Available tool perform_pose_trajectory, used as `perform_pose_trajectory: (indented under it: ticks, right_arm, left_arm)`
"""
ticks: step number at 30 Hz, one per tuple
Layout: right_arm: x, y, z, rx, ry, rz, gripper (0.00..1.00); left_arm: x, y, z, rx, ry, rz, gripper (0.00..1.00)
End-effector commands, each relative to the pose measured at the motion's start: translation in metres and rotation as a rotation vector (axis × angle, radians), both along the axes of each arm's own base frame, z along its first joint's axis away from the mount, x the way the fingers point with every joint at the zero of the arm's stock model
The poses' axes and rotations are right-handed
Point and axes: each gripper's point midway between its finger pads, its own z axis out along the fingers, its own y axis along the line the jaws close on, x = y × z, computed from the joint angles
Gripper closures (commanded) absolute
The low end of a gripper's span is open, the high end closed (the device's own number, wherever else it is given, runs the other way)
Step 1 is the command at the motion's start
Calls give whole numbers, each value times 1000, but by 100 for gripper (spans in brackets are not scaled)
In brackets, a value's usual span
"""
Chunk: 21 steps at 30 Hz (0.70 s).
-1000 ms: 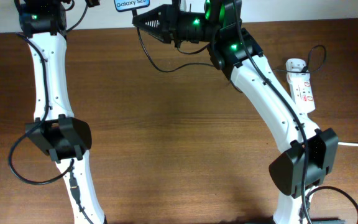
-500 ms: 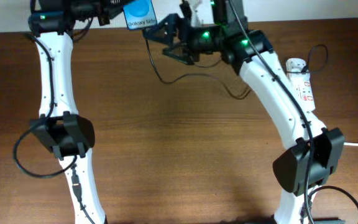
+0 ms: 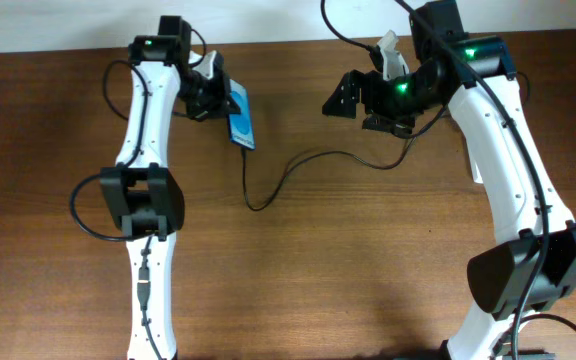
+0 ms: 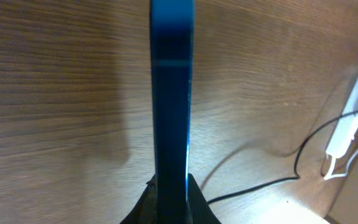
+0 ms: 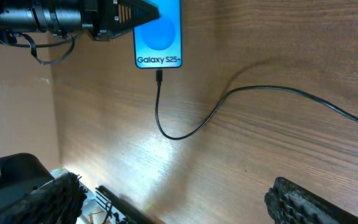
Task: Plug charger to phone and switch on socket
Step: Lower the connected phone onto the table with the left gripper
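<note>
Overhead: left gripper [image 3: 230,103] clamps phone [image 3: 242,120]; charger [image 3: 259,207] trails from phone toward right gripper [image 3: 351,100]. Left wrist: phone edge-on between fingers, socket [image 4: 353,118] far to its right. Right wrist: jaws spread, empty; plug at phone ahead.

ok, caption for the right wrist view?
Left tool holds the Galaxy S25 phone, charger cable plugged into its bottom edge.

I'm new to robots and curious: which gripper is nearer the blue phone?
Left. The left gripper is clamped on the phone; the right gripper hangs open, apart from it, farther along the table.
</note>
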Motion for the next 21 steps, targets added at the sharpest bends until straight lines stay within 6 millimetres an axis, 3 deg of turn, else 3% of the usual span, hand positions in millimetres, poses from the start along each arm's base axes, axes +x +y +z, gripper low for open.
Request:
perform_pose_trajectory:
  ticks: [1,5,6,9,14,21]
  right_arm:
    - [-2,-1,9,-9,-39,12,2]
    - [-4,0,9,-10,-32,16,2]
    - [-5,1,9,-10,-32,19,2]
    - [-5,1,9,-10,-32,20,2]
    - [-10,1,6,-21,-29,49,2]
    - [-9,1,6,-25,-35,50,2]
  left_arm:
    - [3,38,-22,52,25,30,99]
    - [-5,37,-44,39,67,-9,100]
    - [-11,20,-45,-53,67,-75,100]
    - [-25,8,-61,-14,102,-143,100]
    - [-34,18,-102,102,169,-161,99]
    - [-34,18,-106,88,173,-157,92]
